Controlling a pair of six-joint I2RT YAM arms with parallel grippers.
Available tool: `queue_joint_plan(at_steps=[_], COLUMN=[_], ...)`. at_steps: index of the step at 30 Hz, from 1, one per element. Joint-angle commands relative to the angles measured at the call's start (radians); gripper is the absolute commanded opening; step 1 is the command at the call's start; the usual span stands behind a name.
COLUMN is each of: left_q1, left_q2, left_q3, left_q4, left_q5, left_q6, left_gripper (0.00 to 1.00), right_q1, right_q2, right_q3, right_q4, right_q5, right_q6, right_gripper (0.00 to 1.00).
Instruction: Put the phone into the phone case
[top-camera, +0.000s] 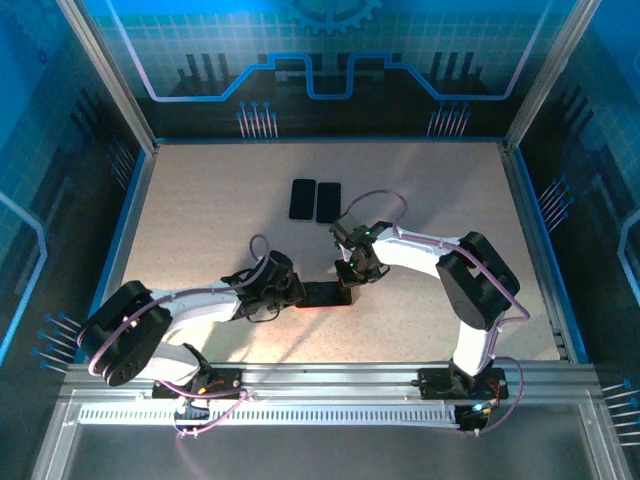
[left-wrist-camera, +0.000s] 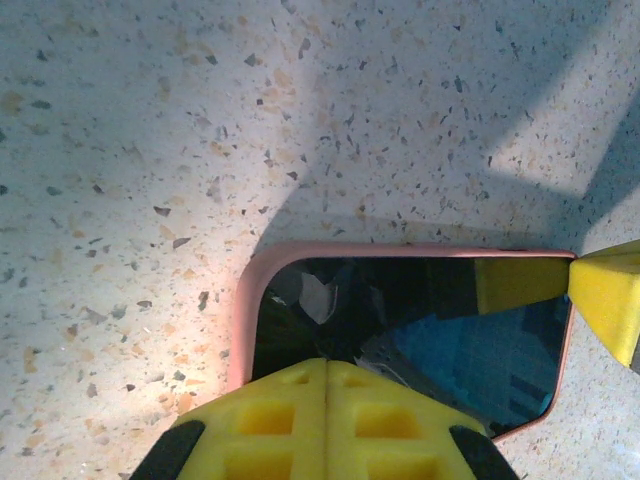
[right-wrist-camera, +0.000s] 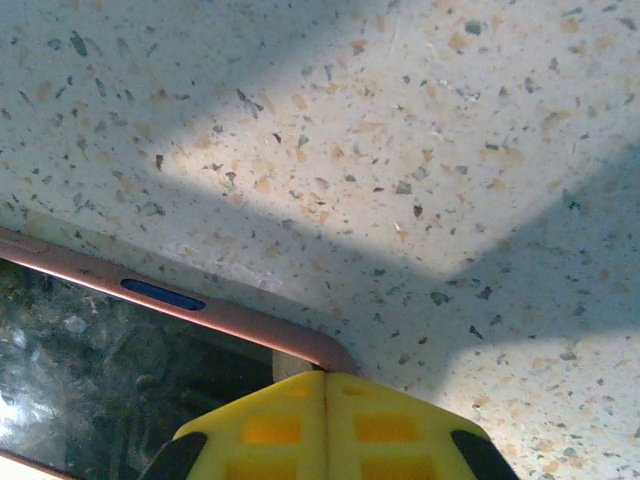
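Observation:
A black phone (left-wrist-camera: 400, 310) lies screen up inside a pink phone case (left-wrist-camera: 245, 320) at the table's middle (top-camera: 325, 294). My left gripper (left-wrist-camera: 326, 362) is shut, its yellow tips together over the phone's near short end, with nothing held between them. My right gripper (right-wrist-camera: 323, 375) is also shut and rests at the case's rounded corner (right-wrist-camera: 310, 345); its yellow finger (left-wrist-camera: 610, 300) shows at the far right in the left wrist view. From above, the left gripper (top-camera: 293, 292) meets the case's left end and the right gripper (top-camera: 350, 275) its right end.
Two dark flat phone-like slabs (top-camera: 302, 198) (top-camera: 328, 201) lie side by side at the back centre. Speckled tabletop (top-camera: 200, 220) stretches to both sides. A metal rail (top-camera: 330, 375) runs along the near edge, and frame posts bound the table.

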Motion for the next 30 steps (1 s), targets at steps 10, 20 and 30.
queue_joint_plan(at_steps=[10, 20, 30], left_q1=[-0.019, -0.075, -0.124], left_q2=[-0.186, -0.164, 0.097], left_q3=[-0.011, 0.004, 0.130], left_q4=[-0.242, -0.195, -0.122], left_q5=[0.006, 0.128, 0.125], left_q6=[0.024, 0.043, 0.042], left_gripper=[0.01, 0.03, 0.00], right_q1=[0.009, -0.042, -0.119], right_q2=[0.139, 0.125, 0.077], right_q3=[-0.165, -0.176, -0.226], right_q4=[0.105, 0.129, 0.155], right_q5=[-0.154, -0.215, -0.229], right_q6=[0.046, 0.057, 0.062], right_gripper=[0.00, 0.00, 0.00])
